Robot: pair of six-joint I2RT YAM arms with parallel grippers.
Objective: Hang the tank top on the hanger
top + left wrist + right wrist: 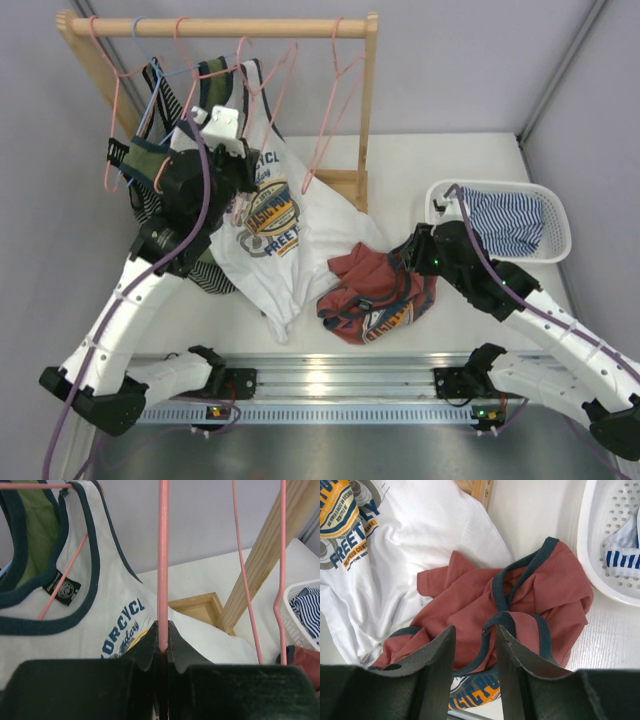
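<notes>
Biggest things first: white table (430,170) with a wooden clothes rack (220,27) at the back, a few hangers and garments on it. The white "Motorcycle" tank top (270,250) hangs off the rack and spills down across the tabletop. On the right there's a white laundry basket (497,186) with a blue-and-white striped garment (505,220) inside.

The one that matters, the rust-red tank top (375,290), is in a crumpled heap on the table. It sits between the white top's hem and the basket, right up against the white fabric. The navy trim is looped every which way.

The left gripper (162,647) is up at the rack, clamped tight on the wire of a pink hanger (163,580). The right gripper (474,632) is well above the red heap, jaws partway apart, with a loop of trim showing in the gap. I don't think it has pinched anything.

What I'd worry about:
- With the top this bunched, closing down there probably grabs trim or a single layer. It would come up twisted, with no armhole open for the hanger.
- The white top is so close it could get snagged and dragged along.
- The hanger wire is thin, so it could swivel in the pinch once fabric pulls on it.
- The neighbouring pink hangers look close enough to tangle.
</notes>
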